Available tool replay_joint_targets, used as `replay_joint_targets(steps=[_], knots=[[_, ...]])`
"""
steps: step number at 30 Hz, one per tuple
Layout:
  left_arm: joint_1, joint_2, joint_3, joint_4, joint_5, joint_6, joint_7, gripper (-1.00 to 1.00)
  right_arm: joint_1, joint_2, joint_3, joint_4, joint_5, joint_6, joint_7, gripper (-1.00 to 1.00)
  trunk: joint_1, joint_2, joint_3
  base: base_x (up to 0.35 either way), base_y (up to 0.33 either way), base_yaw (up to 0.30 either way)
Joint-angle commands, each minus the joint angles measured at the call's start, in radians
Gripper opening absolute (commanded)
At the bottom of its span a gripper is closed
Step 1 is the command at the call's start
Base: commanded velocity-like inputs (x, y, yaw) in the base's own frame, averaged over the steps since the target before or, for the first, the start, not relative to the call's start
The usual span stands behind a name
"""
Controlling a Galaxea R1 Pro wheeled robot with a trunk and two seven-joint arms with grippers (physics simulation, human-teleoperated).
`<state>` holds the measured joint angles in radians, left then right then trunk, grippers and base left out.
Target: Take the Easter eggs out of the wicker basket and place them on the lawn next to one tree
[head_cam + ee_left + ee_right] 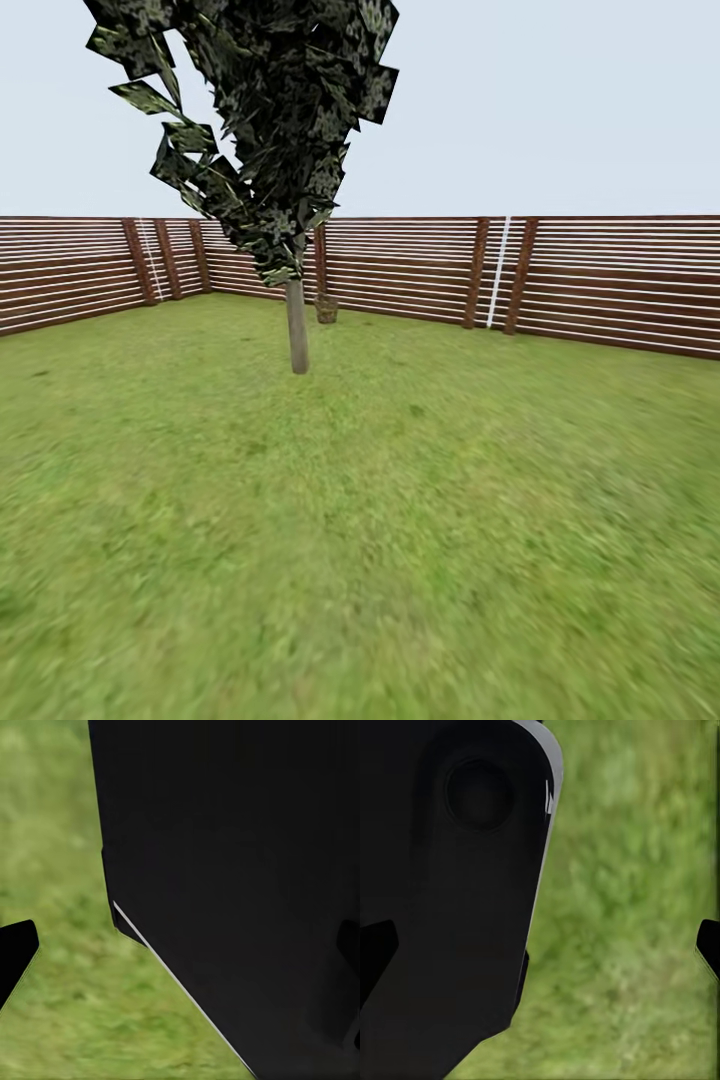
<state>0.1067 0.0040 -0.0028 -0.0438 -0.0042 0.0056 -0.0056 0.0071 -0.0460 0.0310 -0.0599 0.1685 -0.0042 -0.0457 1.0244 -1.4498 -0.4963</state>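
The lawn (400,520) spreads wide and green from the near edge of the head view out to the fence (600,285), whose brown slats close off the garden on the far side under a pale sky. A tree (297,335) stands upright on the grass, left of centre, its slim grey trunk topped by a ragged dark crown. Just beyond the trunk and slightly to its right, close to the fence, sits the small, distant basket (327,309); too small to tell its contents. In both wrist views, blurred grass lies beside a large black robot body part. The left gripper (180,945) and right gripper (547,945) each show dark fingertips far apart at the picture edges, spread wide with nothing between them.
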Motion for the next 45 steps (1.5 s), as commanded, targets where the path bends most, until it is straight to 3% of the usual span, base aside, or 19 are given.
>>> replay_joint_targets(steps=[1, 15, 23, 35, 45], knots=[[0.001, 0.0, 0.0, -0.002, 0.0, 0.001, -0.001, 1.0, 0.001, 0.0, 0.003, -0.001, 0.006, 0.0, -0.003, 1.0, 0.001, 0.0, -0.001, 0.326, 0.0, 0.0], [0.001, 0.0, 0.0, -0.002, 0.0, 0.001, -0.001, 1.0, 0.001, 0.0, 0.004, -0.001, 0.007, 0.0, -0.003, 1.0, 0.001, 0.0, -0.001, 0.326, 0.0, -0.079], [0.001, 0.0, 0.0, -0.002, 0.0, 0.001, -0.001, 1.0, 0.001, -0.03, -0.003, 0.009, -0.004, 0.008, 0.01, 1.0, 0.001, 0.0, -0.001, 0.326, 0.0, -0.002], [0.001, 0.001, 0.0, -0.002, 0.0, 0.001, -0.001, 1.0, 0.001, -0.025, 0.005, 0.035, 0.001, -0.001, 0.028, 1.0, 0.001, 0.0, 0.0, 0.326, 0.0, -0.003], [0.001, -0.001, 0.0, -0.002, 0.0, 0.001, -0.001, 1.0, 0.001, -0.019, 0.007, 0.038, -0.003, -0.001, 0.03, 1.0, 0.001, 0.0, 0.001, 0.326, 0.0, -0.23]])
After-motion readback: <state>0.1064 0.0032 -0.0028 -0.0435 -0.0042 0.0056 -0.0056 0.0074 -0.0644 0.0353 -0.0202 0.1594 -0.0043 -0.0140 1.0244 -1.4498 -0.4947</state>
